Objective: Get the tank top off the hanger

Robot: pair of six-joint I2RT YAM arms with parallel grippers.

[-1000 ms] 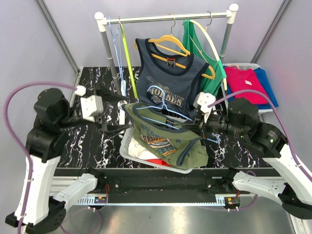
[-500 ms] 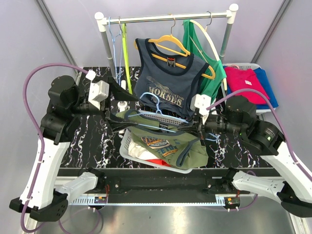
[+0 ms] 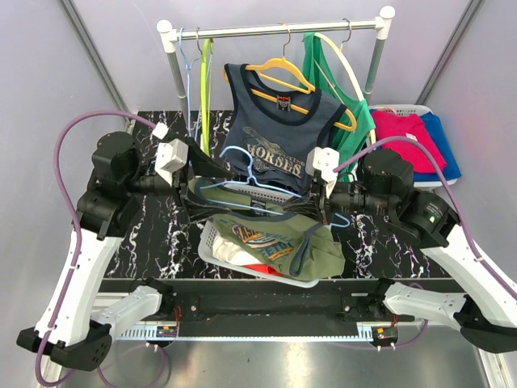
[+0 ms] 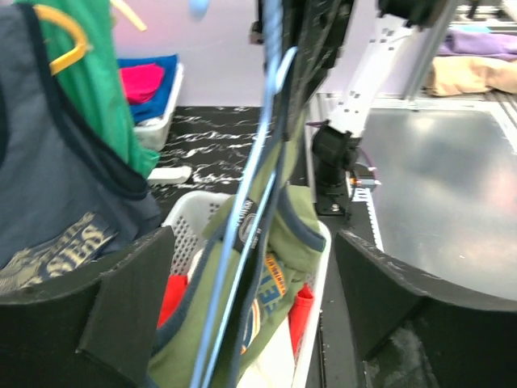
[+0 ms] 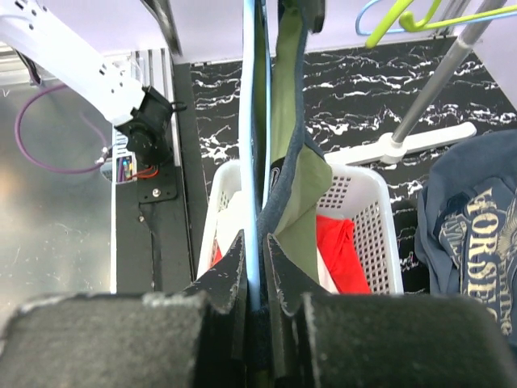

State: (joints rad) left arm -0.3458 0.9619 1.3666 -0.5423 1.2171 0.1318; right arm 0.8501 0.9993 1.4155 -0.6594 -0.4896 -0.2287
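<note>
Marbled tabletop bears a white basket; olive tank top drapes over it; right gripper clamps the blue hanger; left gripper gapes.

an olive-green tank top with navy trim and an orange-and-blue print, a light-blue hanger, a navy top with tan lettering, a yellow hanger and a plain green top. the table is black with white marble veins; the basket is white, the cloth in it red. one shirt is pink, another blue.
</note>
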